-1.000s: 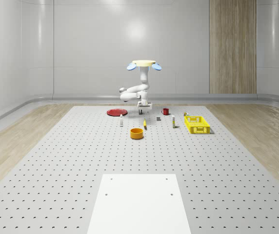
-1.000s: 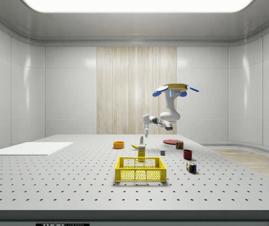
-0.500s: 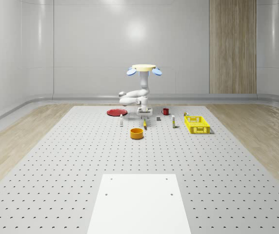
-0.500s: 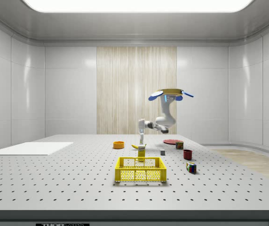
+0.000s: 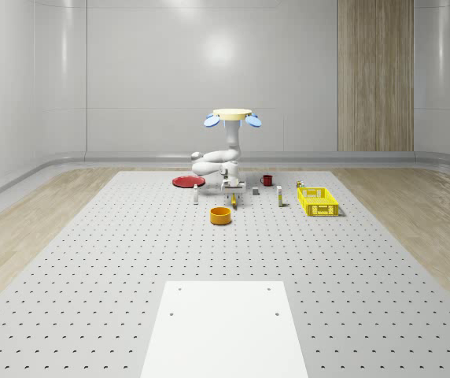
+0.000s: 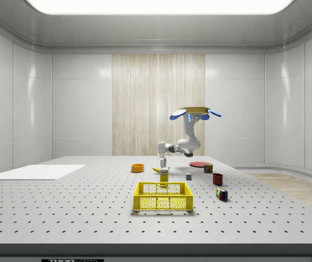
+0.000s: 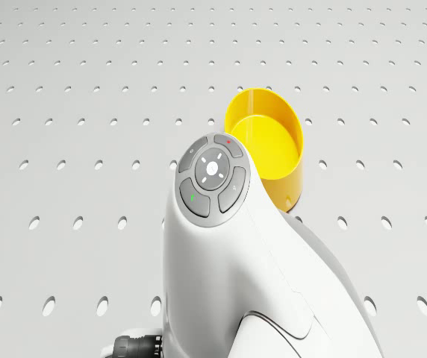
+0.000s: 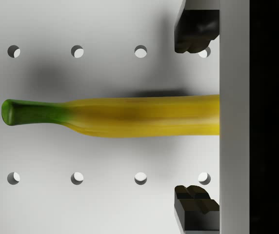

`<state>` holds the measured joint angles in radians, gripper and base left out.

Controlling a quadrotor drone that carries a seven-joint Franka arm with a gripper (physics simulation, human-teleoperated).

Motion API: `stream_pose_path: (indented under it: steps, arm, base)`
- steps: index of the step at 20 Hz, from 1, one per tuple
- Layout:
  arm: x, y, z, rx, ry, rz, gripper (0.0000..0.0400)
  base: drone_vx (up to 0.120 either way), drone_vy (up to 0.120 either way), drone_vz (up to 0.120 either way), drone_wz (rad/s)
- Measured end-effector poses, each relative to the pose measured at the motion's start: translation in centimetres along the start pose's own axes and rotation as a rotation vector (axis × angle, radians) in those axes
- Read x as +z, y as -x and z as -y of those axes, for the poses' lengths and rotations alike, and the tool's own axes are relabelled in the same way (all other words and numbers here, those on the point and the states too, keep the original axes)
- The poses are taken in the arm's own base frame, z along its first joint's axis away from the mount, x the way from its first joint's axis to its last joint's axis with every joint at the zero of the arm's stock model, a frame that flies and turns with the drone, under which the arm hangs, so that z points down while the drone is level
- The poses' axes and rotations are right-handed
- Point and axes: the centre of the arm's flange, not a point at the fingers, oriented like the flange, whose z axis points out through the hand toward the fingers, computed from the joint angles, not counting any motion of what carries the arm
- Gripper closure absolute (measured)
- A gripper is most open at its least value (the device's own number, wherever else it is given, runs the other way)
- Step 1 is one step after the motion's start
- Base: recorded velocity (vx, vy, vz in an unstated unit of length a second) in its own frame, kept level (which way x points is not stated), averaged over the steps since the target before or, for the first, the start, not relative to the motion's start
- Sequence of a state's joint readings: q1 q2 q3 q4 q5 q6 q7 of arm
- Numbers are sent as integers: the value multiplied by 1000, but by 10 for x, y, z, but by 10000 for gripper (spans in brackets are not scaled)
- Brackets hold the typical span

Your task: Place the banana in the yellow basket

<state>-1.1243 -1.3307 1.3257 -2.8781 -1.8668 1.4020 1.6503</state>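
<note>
The banana (image 8: 129, 117) is lying flat on the perforated worktop (image 8: 81, 195), yellow along its body and shading to a green stem end. The yellow basket (image 5: 319, 201), an open lattice crate, is sitting upright on the worktop, well apart from the banana, toward the whole-scene view's right.

The whole-scene view looks along the table (image 5: 91, 260) from afar; the side view looks across it. Both share the drone (image 5: 231, 116) and yellow basket (image 6: 162, 197).
</note>
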Motion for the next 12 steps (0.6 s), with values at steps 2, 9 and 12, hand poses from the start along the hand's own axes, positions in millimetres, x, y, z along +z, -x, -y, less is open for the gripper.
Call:
stream_pose_path:
  steps: [2,9,12]
  arm:
    - [4,0,0,0,0,0,0]
    - [15,-9,9,0,0,0,0]
    - [22,-11,11,0,0,0,0]
  base:
    - [0,0,0,0]
    - [0,0,0,0]
    - [0,0,0,0]
